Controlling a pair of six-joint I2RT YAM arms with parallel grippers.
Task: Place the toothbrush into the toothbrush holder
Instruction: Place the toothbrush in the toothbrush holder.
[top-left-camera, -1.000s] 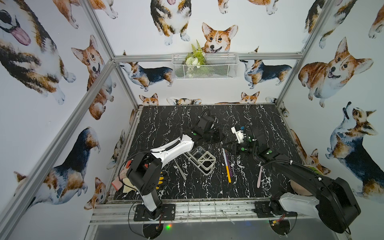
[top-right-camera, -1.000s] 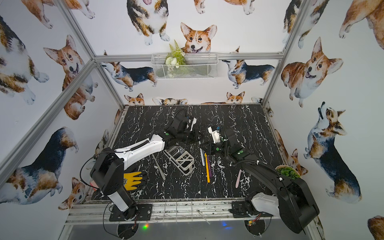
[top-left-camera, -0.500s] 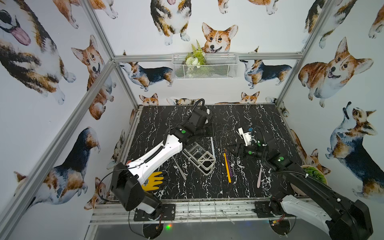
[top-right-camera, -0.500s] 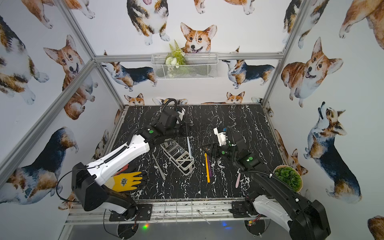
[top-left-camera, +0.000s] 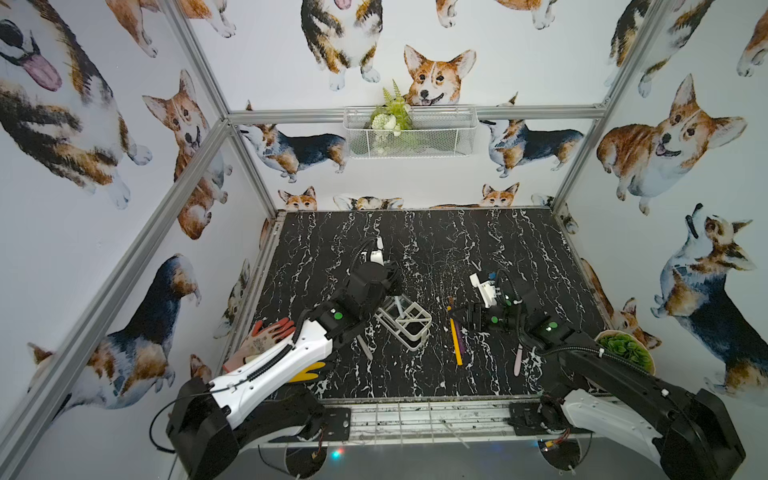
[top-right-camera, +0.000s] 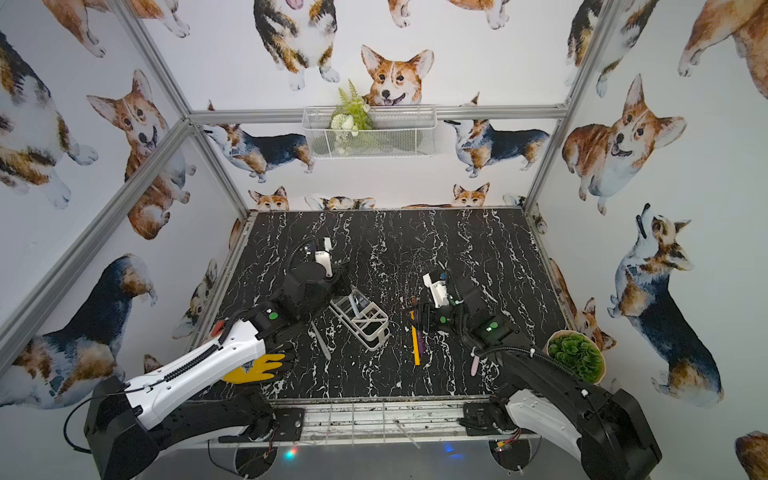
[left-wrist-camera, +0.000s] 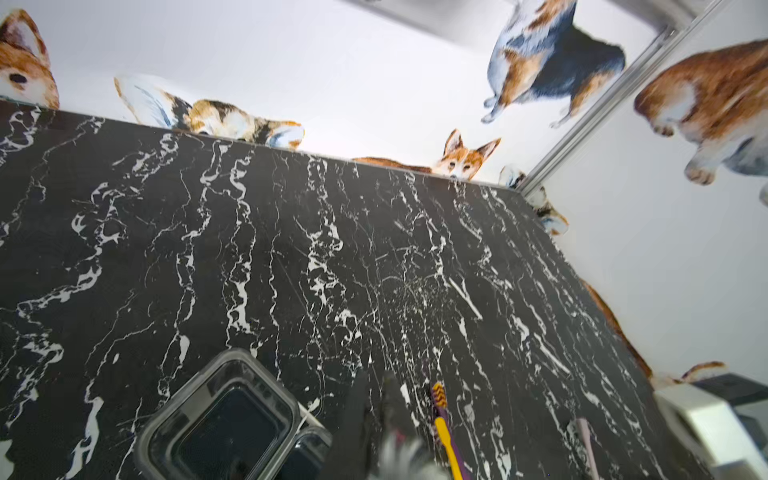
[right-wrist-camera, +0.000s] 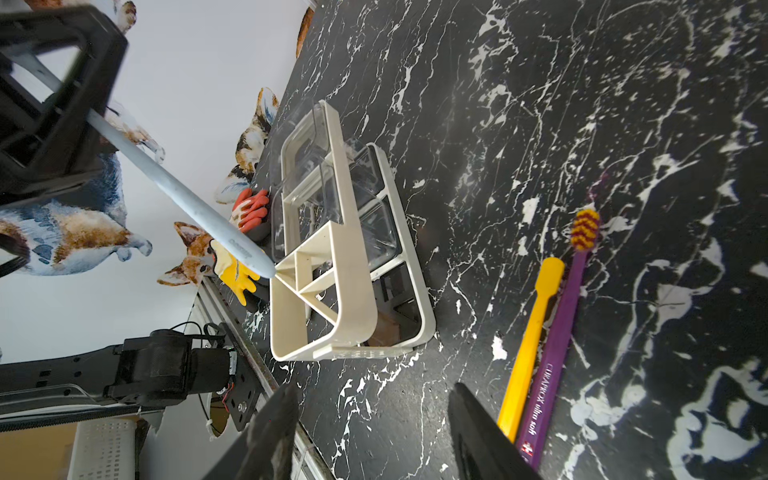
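Left claw (right-wrist-camera: 70, 104) now lowers its clamped grey toothbrush (right-wrist-camera: 178, 195) to the toothbrush holder (right-wrist-camera: 355, 257) rim (insertion looks imminent); right claw (right-wrist-camera: 372, 397) gapes empty

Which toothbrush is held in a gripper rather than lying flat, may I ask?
The grey-blue toothbrush: the left gripper grips it at the holder; yellow, purple and pink lie flat.

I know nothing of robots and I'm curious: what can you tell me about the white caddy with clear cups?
The toothbrush holder stands upright on the black marble table, near its middle. It looks like plastic: a long cream-white frame with a raised top rail, clear square cups inside, slanted dividers at one end. A pale blue toothbrush leans in, its lower end apparently touching that end's top rail.
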